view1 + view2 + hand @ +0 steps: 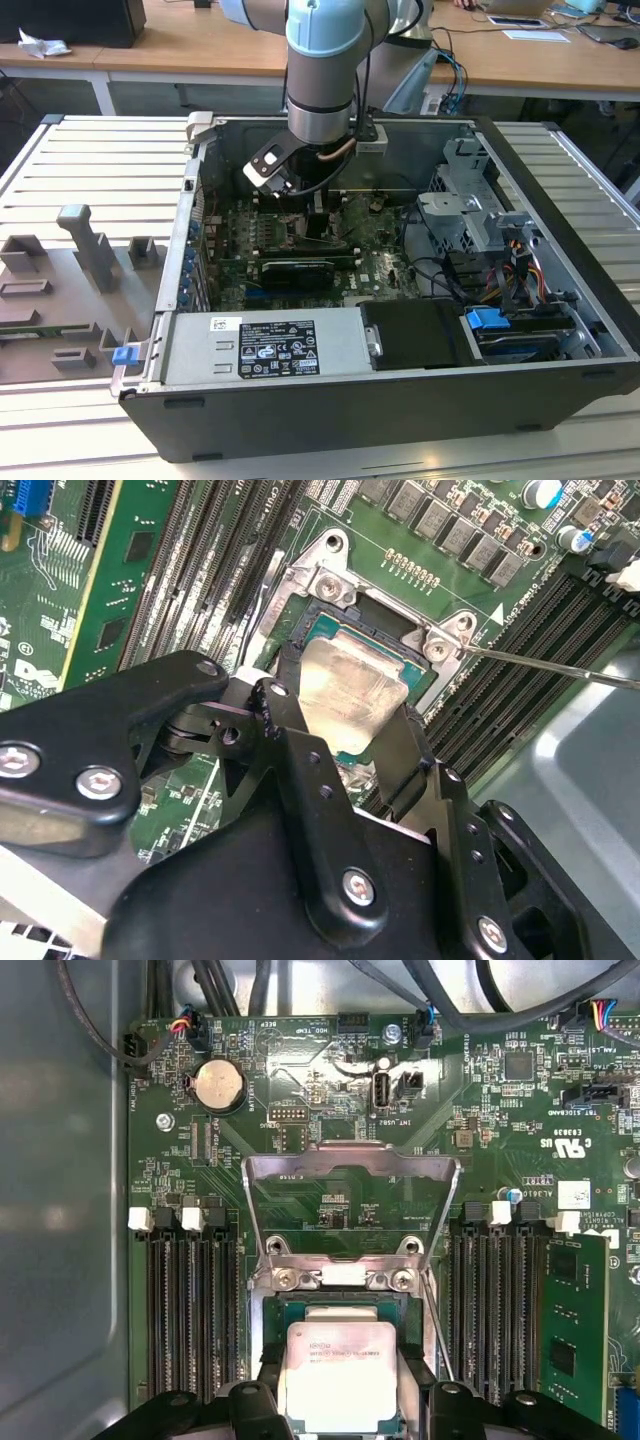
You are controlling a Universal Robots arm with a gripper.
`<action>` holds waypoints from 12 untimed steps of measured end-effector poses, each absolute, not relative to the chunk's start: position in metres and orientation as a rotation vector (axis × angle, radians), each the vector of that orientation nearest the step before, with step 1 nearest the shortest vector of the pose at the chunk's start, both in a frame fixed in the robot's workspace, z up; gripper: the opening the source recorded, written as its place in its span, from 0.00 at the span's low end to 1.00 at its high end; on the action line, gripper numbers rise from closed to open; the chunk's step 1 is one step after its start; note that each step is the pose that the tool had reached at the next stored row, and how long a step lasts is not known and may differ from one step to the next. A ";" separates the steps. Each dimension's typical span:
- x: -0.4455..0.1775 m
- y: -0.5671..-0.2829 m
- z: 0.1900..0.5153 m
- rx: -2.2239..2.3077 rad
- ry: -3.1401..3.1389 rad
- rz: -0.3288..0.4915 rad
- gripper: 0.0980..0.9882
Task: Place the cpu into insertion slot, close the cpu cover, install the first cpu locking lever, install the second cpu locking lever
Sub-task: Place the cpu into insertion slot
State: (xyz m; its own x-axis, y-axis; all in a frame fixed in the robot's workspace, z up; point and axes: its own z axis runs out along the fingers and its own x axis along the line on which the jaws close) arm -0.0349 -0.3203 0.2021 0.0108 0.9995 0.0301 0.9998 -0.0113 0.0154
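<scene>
The small, flat, square cpu [340, 1380], with its pale silvery metal top, sits directly over the square dark insertion slot [340, 1300] with its silvery rim, near the middle of the green motherboard [300, 1090]. I cannot tell whether it is fully seated. The two black fingers [405, 755] are clamped on opposite edges of the cpu, one on each side. In both wrist views the chip's metal top shows between them.

Just beyond the slot, the thin silvery cpu cover [350, 1157], a frame plate with a large central window, stands tilted up on its hinge. It is open and clear of the chip, and the board shows through its window. A thin bright metal locking lever [550, 667] runs out from one corner of the socket frame and lies unlatched, lifted away from the board. Long narrow black memory slots [190, 1310] run along both sides of the socket, and a round silvery coin battery [218, 1085] sits farther up the board.

In the exterior view, the pale blue and grey robot arm [320, 70] reaches straight down into the open black computer case [560, 330]. The case lies on its side on a ribbed light-grey counter [90, 140]. A grey box with a labelled face [265, 345] fills the case's near edge. Grey moulded fixtures [90, 250] stand on the counter at the exterior view's left.
</scene>
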 end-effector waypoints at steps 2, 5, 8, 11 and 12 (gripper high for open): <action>-0.035 -0.320 0.202 -2.226 -2.202 -0.050 0.49; -0.035 -0.320 0.202 -2.226 -2.202 -0.050 0.57; -0.035 -0.320 0.204 -2.226 -2.202 -0.051 0.57; -0.035 -0.320 0.210 -2.226 -2.201 -0.051 0.57; -0.035 -0.320 0.213 -2.226 -2.202 -0.051 0.48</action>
